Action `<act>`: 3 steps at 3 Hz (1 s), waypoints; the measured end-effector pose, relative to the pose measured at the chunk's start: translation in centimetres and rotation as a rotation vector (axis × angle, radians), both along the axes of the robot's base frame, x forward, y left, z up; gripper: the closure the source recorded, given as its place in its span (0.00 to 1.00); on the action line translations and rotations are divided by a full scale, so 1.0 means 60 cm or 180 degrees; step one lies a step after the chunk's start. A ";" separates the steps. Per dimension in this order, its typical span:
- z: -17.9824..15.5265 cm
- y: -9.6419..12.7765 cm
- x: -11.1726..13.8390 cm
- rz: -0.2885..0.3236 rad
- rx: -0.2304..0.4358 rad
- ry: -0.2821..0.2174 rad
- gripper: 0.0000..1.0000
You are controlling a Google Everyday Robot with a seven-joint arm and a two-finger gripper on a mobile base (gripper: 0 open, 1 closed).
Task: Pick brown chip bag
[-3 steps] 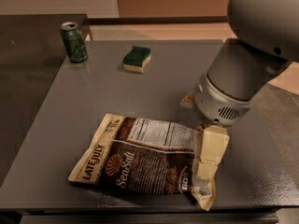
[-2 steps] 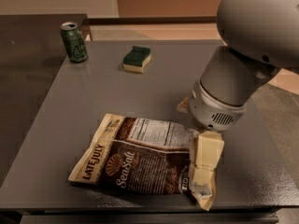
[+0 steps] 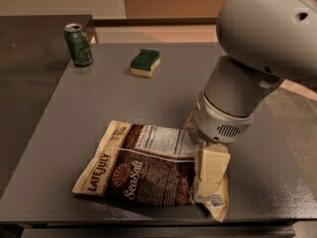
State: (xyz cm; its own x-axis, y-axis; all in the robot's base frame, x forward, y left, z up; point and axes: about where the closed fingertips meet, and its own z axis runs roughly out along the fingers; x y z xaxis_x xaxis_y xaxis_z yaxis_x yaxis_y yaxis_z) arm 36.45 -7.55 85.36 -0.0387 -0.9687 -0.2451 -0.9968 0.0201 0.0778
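The brown chip bag [image 3: 143,170] lies flat near the front edge of the grey table [image 3: 124,98]. It is dark brown and tan, printed "LATE JULY" and "Sea Salt", with a white nutrition label facing up. My gripper [image 3: 211,180] hangs from the large grey arm [image 3: 247,68] and is down on the bag's right end, over its tan crimped edge. The arm hides the bag's upper right corner.
A green can [image 3: 78,44] stands upright at the table's far left corner. A green and yellow sponge [image 3: 145,62] lies at the far middle. The table's front edge runs just below the bag. A darker counter [image 3: 29,48] adjoins on the left.
The arm has shifted slightly left and its bulk now covers more of the bag's right end. The bag, can and sponge have not moved.
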 end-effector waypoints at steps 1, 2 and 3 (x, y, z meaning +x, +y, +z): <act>0.005 0.004 0.004 0.0001 -0.0023 0.0004 0.41; 0.014 0.008 0.008 0.0006 -0.0020 -0.0001 0.65; 0.028 0.012 0.013 0.0007 0.0002 -0.0016 0.88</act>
State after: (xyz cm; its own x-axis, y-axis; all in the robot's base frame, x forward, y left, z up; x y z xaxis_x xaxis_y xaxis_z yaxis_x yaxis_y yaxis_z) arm 37.25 -6.83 87.04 -0.0352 -0.9687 -0.2459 -0.9972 0.0178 0.0727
